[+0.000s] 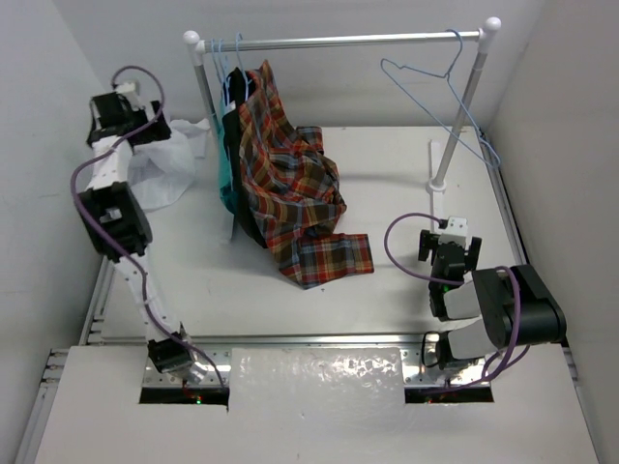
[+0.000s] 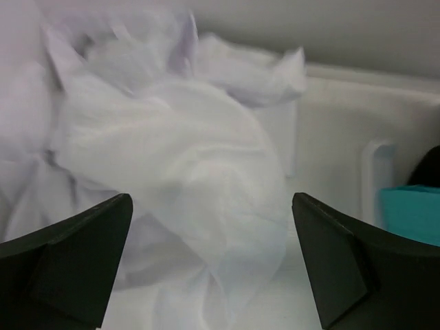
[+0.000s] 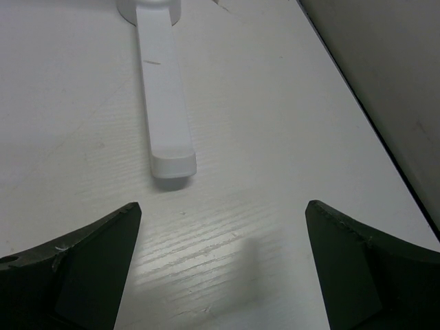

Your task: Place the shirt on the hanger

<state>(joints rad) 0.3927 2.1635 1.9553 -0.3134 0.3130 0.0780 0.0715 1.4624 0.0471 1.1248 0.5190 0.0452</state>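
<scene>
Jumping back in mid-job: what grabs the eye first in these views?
The red-orange plaid shirt stands out, hanging from the rail at left and spilling onto the table. At far left the white shirt lies crumpled in front of the open left gripper; the bare blue hanger hangs at the rail's right end.

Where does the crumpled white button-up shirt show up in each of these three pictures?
Top view: the crumpled white cloth shirt lies at the far left.
Left wrist view: the shirt fills centre and left.
Right wrist view: not in it.
Shared landmark: the teal garment, right of the shirt in both views that show it.
</scene>
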